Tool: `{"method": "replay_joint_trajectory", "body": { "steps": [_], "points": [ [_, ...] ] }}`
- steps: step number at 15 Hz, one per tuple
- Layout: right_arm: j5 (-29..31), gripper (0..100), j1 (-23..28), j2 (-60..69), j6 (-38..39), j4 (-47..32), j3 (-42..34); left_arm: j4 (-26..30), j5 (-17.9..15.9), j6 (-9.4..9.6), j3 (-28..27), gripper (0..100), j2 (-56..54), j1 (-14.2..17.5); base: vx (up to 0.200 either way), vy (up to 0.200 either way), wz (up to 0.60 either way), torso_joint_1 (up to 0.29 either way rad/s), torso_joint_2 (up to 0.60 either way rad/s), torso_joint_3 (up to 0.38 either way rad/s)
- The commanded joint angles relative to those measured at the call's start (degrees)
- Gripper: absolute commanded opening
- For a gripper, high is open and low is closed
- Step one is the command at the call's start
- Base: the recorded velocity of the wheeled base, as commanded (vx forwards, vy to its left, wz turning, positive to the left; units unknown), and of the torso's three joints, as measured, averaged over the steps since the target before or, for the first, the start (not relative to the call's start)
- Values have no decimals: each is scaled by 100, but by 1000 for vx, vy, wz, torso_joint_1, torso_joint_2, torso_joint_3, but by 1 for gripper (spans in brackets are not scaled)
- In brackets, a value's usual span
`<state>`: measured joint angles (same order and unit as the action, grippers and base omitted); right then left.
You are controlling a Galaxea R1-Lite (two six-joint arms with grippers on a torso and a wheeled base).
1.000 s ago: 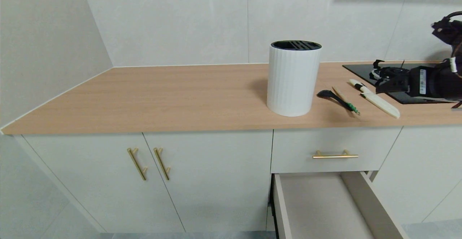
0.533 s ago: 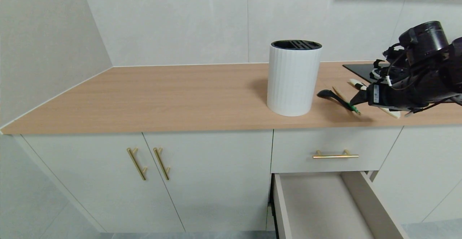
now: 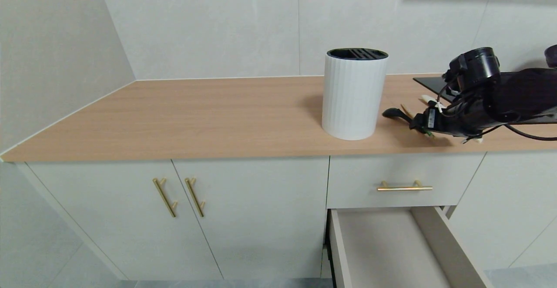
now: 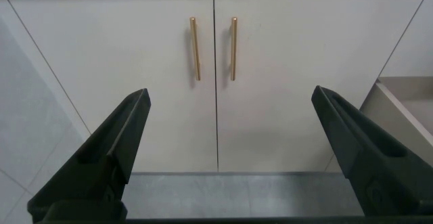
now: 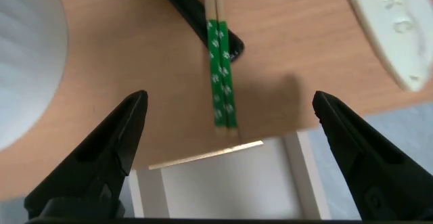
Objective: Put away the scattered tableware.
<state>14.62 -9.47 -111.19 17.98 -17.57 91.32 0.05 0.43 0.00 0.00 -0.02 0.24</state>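
Now, right jaws apart over green-tipped chopsticks (image 5: 222, 82), black spoon (image 5: 184, 6) alongside

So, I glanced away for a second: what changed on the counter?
The right gripper swung in from over the stove, leftward and down, and now hangs open above the green ends of the chopsticks; nothing is gripped. The black spoon, knife, white holder and open drawer stayed put.
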Motion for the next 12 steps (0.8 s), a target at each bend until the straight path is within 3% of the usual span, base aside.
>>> {"method": "replay_joint_trajectory", "body": {
  "steps": [1, 6, 7, 12],
  "points": [
    [-3, 100, -2, -131, 4, 69, -9, 4, 1, 0, 0, 100, 2, 2, 0, 0, 0, 0, 0, 0],
    [6, 100, 16, -184, 4, 113, 0, 4, 1, 0, 0, 100, 2, 2, 0, 0, 0, 0, 0, 0],
    [6, 0, 16, -184, 4, 122, 0, 4, 1, 0, 0, 100, 2, 2, 0, 0, 0, 0, 0, 0],
    [6, 0, 95, -157, 4, 131, 0, 4, 1, 0, 0, 100, 2, 2, 0, 0, 0, 0, 0, 0]
  ]
}}
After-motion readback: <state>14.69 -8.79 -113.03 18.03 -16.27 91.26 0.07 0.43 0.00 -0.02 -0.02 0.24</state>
